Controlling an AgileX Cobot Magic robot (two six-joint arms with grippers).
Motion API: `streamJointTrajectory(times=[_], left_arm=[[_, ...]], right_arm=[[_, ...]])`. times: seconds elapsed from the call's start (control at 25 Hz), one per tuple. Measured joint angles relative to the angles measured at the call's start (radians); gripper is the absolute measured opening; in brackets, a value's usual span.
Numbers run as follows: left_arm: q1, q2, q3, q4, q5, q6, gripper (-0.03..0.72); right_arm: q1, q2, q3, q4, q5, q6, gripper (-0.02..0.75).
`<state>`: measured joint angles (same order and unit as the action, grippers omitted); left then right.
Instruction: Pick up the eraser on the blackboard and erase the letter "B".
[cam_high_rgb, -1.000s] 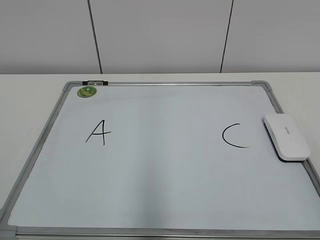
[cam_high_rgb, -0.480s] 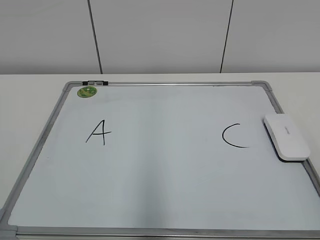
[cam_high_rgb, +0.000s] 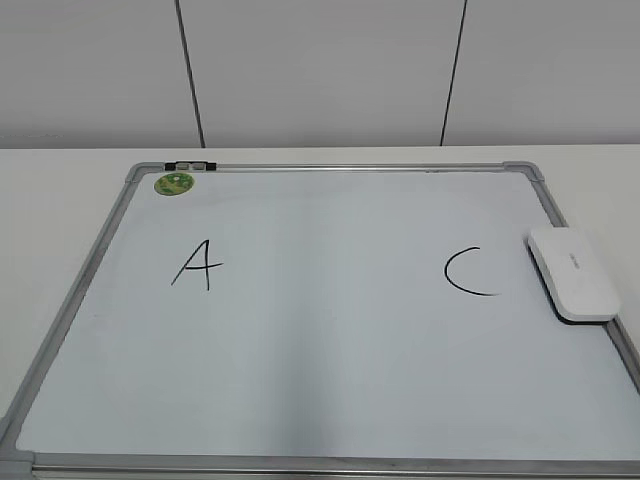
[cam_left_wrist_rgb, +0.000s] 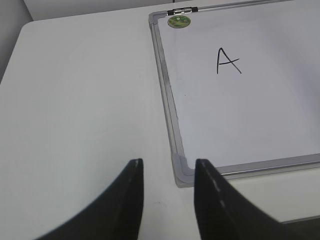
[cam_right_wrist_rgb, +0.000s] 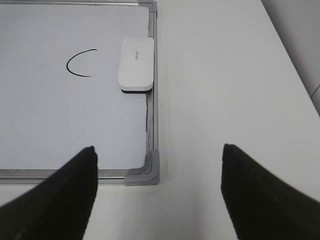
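Note:
The blackboard (cam_high_rgb: 330, 330) is a white board with a silver-grey frame, lying flat on the table. The white eraser (cam_high_rgb: 573, 272) lies on its right edge, next to the black "C" (cam_high_rgb: 468, 272); it also shows in the right wrist view (cam_right_wrist_rgb: 136, 63). A black "A" (cam_high_rgb: 197, 264) is at the left. No letter "B" shows on the board. My left gripper (cam_left_wrist_rgb: 165, 170) is partly closed and empty over the table by the board's near left corner. My right gripper (cam_right_wrist_rgb: 157, 160) is wide open and empty above the near right corner. Neither gripper shows in the exterior view.
A small round green magnet (cam_high_rgb: 173, 184) sits at the board's far left corner, beside a black clip (cam_high_rgb: 190, 165) on the frame. White table (cam_left_wrist_rgb: 80, 100) surrounds the board. A panelled wall (cam_high_rgb: 320, 70) stands behind.

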<state>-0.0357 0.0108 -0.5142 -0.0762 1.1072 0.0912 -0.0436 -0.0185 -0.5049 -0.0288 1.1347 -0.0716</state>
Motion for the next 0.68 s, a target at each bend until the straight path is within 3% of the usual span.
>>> streamJointTrajectory(times=[0.68], left_arm=[[0.000,0.000,0.000,0.000,0.000,0.000,0.241]], right_arm=[[0.000,0.000,0.000,0.000,0.000,0.000,0.591]])
